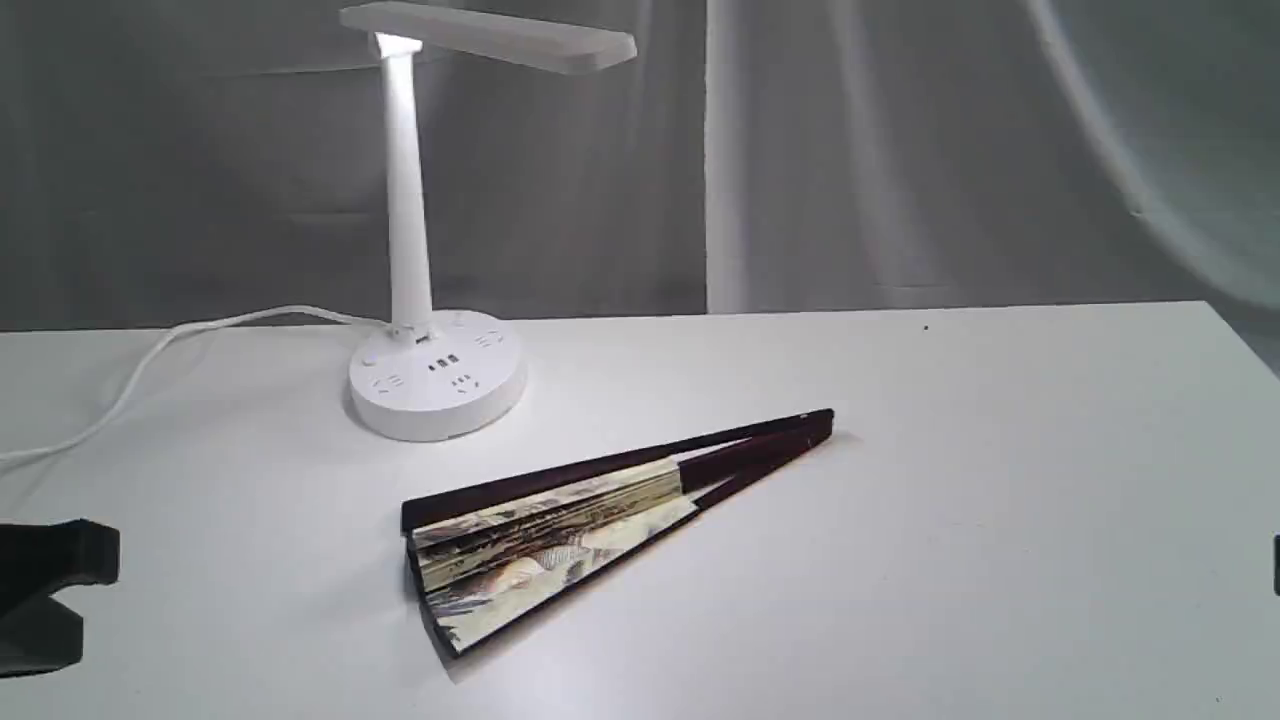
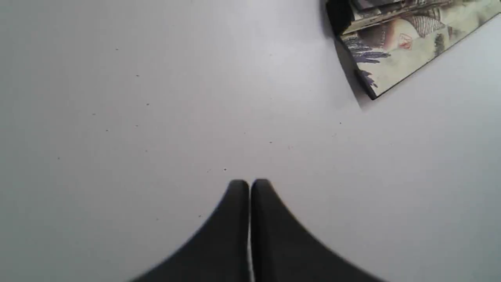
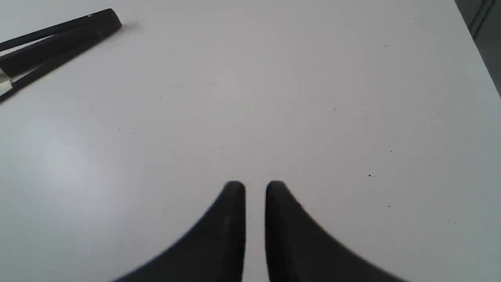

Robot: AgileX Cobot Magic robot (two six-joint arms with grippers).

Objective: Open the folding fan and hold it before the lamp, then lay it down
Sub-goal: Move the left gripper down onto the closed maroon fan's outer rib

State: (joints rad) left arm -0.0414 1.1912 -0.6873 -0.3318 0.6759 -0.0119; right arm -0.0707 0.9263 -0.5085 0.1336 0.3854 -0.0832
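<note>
The left gripper (image 2: 249, 183) hovers over the bare table (image 2: 117, 117) with its fingertips pressed together on nothing, near the wide paper end of the folding fan (image 1: 560, 515). The right gripper (image 3: 255, 185) hangs with a narrow gap between its fingertips, empty and touching nothing, well apart from the fan's pivot end. The fan lies flat on the table, only partly spread, its dark guards meeting at the pivot, and the lamp (image 1: 405, 230) stands upright behind the fan, its round base near the far guard.

White tabletop (image 1: 1000, 520) bearing a partly spread folding fan (image 1: 590, 505); behind it stands the lamp (image 1: 410, 230), its cord (image 1: 170, 340) trailing left.
</note>
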